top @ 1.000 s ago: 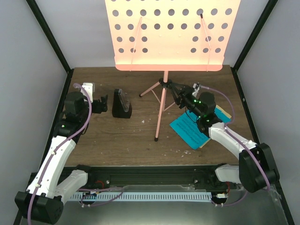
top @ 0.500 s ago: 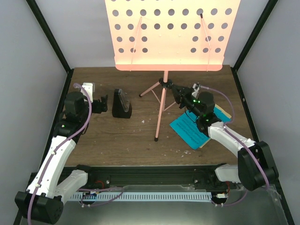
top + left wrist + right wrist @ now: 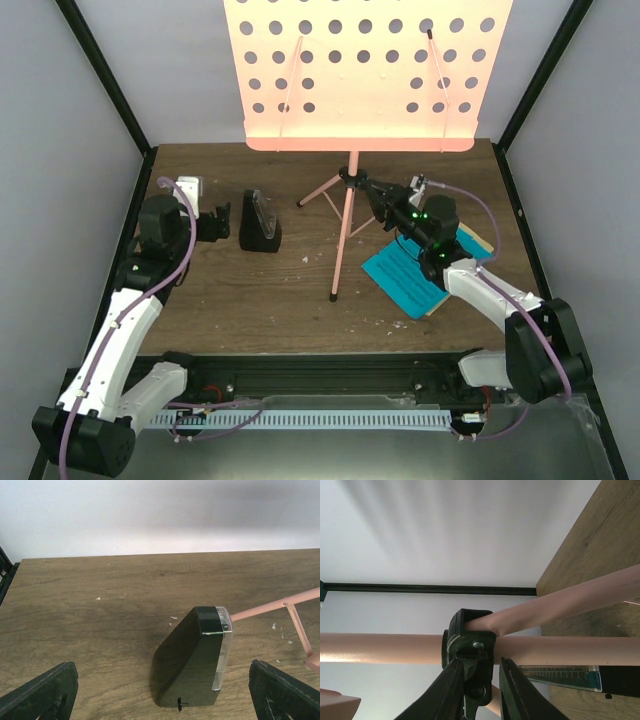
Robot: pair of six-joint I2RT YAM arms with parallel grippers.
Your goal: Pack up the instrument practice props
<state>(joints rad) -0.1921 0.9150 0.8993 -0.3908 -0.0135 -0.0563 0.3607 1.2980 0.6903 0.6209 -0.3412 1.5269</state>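
The salmon-pink music stand (image 3: 360, 75) rises at the back of the table on thin tripod legs (image 3: 340, 250). My right gripper (image 3: 368, 190) is part open, closing on the black clamp hub (image 3: 470, 640) where the legs meet the pole (image 3: 380, 648); its fingers (image 3: 445, 690) flank the hub's knob. Blue sheet music (image 3: 405, 275) lies under the right arm, with a yellow page (image 3: 472, 240) behind it. The black pyramid metronome (image 3: 260, 225) stands at left. My left gripper (image 3: 222, 225) is wide open just left of it, touching nothing; in the left wrist view the metronome (image 3: 192, 662) sits in line with the gap.
The wooden table (image 3: 250, 300) is boxed in by white walls with black corner posts (image 3: 105, 90). One pink stand leg (image 3: 280, 605) reaches toward the metronome's right side. Small white flecks dot the wood. A black rail (image 3: 320, 380) runs along the near edge.
The right gripper's jaws have narrowed onto the stand's hub. Neither arm has visibly shifted, and the left gripper stays wide open.
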